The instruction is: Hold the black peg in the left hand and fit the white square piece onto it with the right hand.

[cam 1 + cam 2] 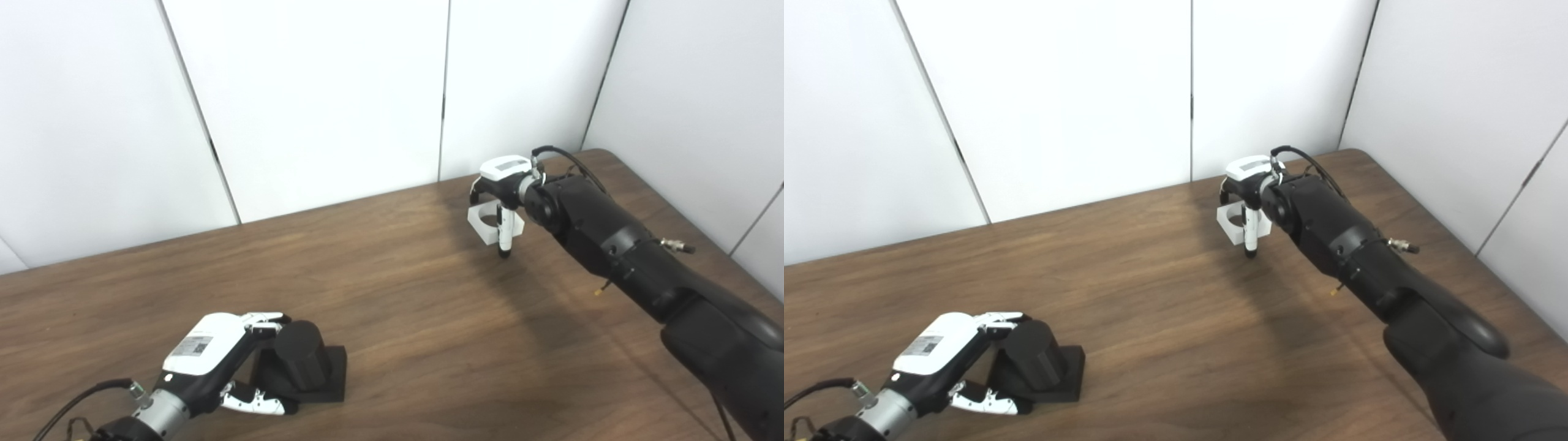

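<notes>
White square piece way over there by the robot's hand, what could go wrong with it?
The white square piece with a round hole sits far from the black cylindrical peg, so it faces a long carry and could slip out. The right hand seems to cover only part of it, so the grip may be weak. The left hand only loosely wraps the peg, which might tip.

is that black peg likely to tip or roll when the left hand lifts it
The black peg probably won't roll: its cylinder stands on a flat square base. It looks rigid. The left hand wraps its side, so it may tilt a little.
</notes>
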